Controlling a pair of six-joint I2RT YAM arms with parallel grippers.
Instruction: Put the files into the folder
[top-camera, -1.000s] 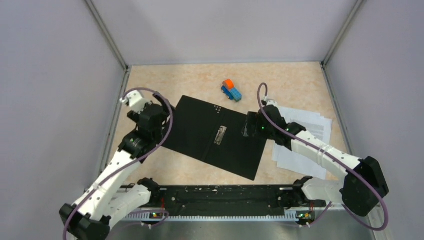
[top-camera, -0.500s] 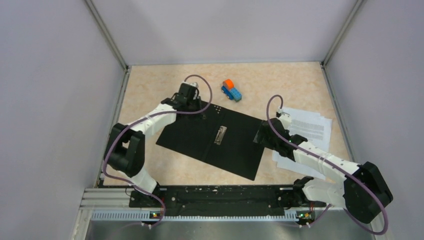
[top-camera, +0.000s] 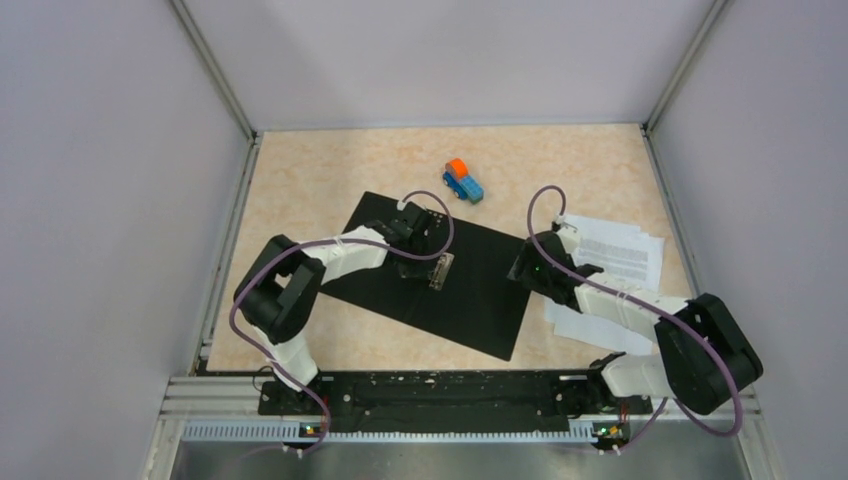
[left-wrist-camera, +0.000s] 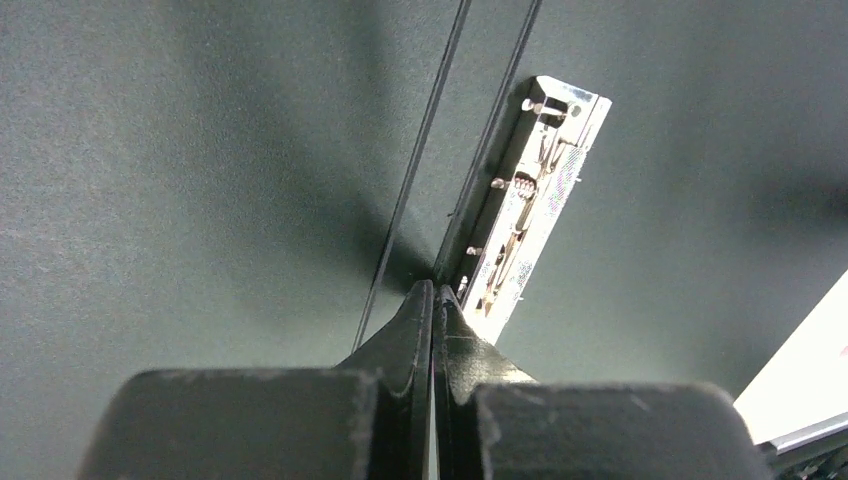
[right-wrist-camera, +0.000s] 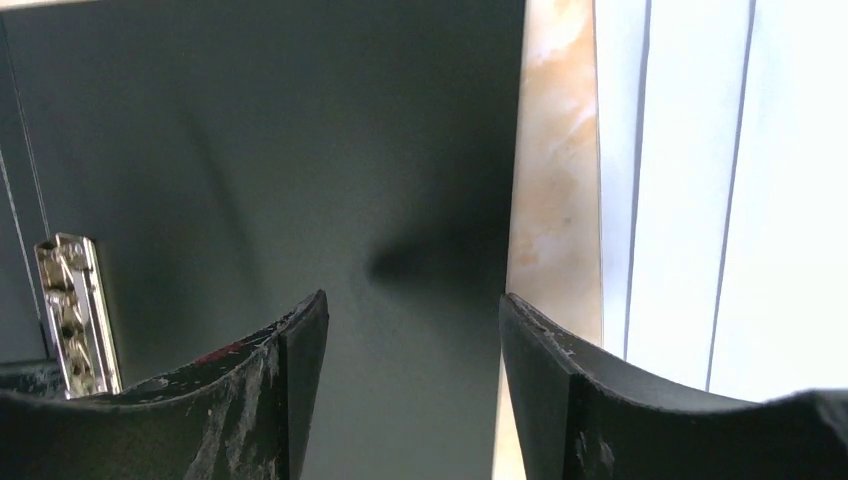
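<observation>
A second ago the left arm (top-camera: 340, 255) was folded up by the left side of the folder (top-camera: 480, 290). Then it reached out to the folder's far corner. Now it has swung in over the middle of the folder. The left gripper (left-wrist-camera: 433, 290) has its tips pressed together right beside the clip (left-wrist-camera: 530, 200).

The right gripper (right-wrist-camera: 410, 300) has moved too. It was a bit further in over the folder. Now it has slid back to the folder's right edge, near the files (top-camera: 620, 255), with its fingers apart. The right arm (top-camera: 630, 300) has pulled its big back joint in closer.
</observation>
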